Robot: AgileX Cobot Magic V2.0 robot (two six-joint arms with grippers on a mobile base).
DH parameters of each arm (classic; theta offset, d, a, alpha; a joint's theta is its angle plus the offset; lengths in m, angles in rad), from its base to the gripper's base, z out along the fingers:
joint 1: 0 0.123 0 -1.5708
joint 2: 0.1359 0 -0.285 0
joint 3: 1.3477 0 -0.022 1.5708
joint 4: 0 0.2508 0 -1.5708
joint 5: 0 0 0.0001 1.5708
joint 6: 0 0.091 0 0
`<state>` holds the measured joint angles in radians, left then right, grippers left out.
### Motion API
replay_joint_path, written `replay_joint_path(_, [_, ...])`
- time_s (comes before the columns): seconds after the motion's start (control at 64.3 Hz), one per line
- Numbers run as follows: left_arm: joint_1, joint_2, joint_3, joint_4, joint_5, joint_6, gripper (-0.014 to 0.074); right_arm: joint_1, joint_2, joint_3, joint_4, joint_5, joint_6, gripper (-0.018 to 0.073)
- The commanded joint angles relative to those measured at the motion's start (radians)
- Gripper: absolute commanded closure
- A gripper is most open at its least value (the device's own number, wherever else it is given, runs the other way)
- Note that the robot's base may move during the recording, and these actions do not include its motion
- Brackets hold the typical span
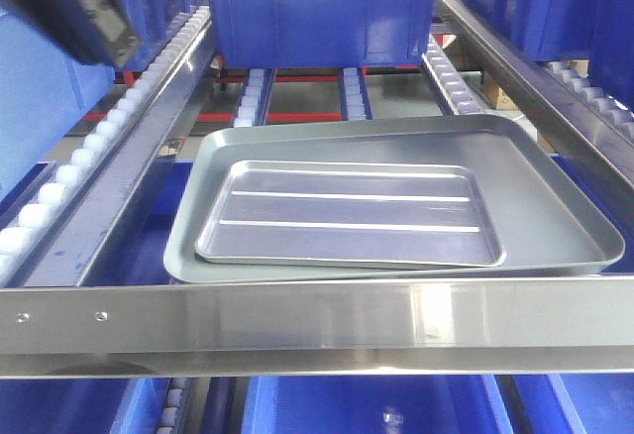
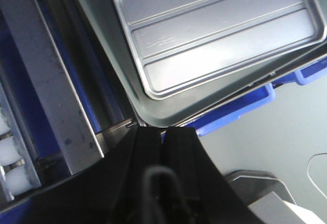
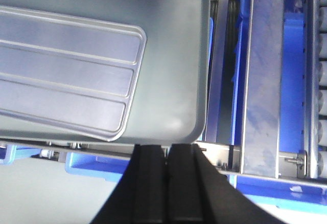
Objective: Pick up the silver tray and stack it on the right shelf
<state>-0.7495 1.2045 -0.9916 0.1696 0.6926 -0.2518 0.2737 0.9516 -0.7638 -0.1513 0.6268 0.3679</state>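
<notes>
Just behind the flat front bar point(image 1: 317, 320) of the right shelf point(image 1: 149, 107): the silver tray point(image 1: 347, 214), lying flat inside a larger, duller grey tray point(image 1: 555, 206), nearer that tray's left and front rims than its right one. Two long raised ridges running across the silver tray's bottom, parallel to the front bar. Grey tray resting on the shelf, between the roller rails, its front rim close to the bar. Farther back from the bar, a blue plastic bin point(image 1: 317, 8) on the rollers, well apart from both trays. At the bar's left end, two small screws.

From the left wrist view: left gripper point(image 2: 164, 132) dark, fingers pressed together with only a thin seam between them, holding nothing, tips just short of the grey tray's point(image 2: 117, 75) corner; silver tray point(image 2: 219, 35) beyond, untouched.

From the right wrist view: right gripper point(image 3: 166, 150) likewise closed finger to finger, empty, tips just outside the grey tray's point(image 3: 173, 55) rounded corner; silver tray point(image 3: 66, 75) further in, clear of the fingers.
</notes>
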Motion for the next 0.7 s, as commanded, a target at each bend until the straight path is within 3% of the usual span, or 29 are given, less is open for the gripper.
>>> replay_joint_path(0.0, [-0.032, -0.137, 0.105, 0.002, -0.219, 0.005, 0.0692, -0.004, -0.115, 0.065, -0.023, -0.135, -0.009, 0.0506])
replay_joint_path(0.187, [-0.066, -0.34, 0.386, 0.002, -0.555, 0.005, 0.0693, -0.004, -0.339, 0.27, -0.032, -0.258, -0.008, 0.0506])
replay_joint_path(0.326, [-0.066, -0.433, 0.544, 0.002, -0.737, 0.005, 0.0693, -0.004, -0.481, 0.384, -0.034, -0.338, -0.008, 0.0506])
replay_joint_path(0.466, [-0.066, -0.468, 0.61, 0.002, -0.836, 0.005, 0.0693, -0.004, -0.557, 0.433, -0.034, -0.407, -0.008, 0.0506])
replay_joint_path(0.684, [-0.066, -0.468, 0.611, 0.002, -0.851, 0.005, 0.0693, -0.004, -0.56, 0.435, -0.034, -0.407, -0.008, 0.0506])
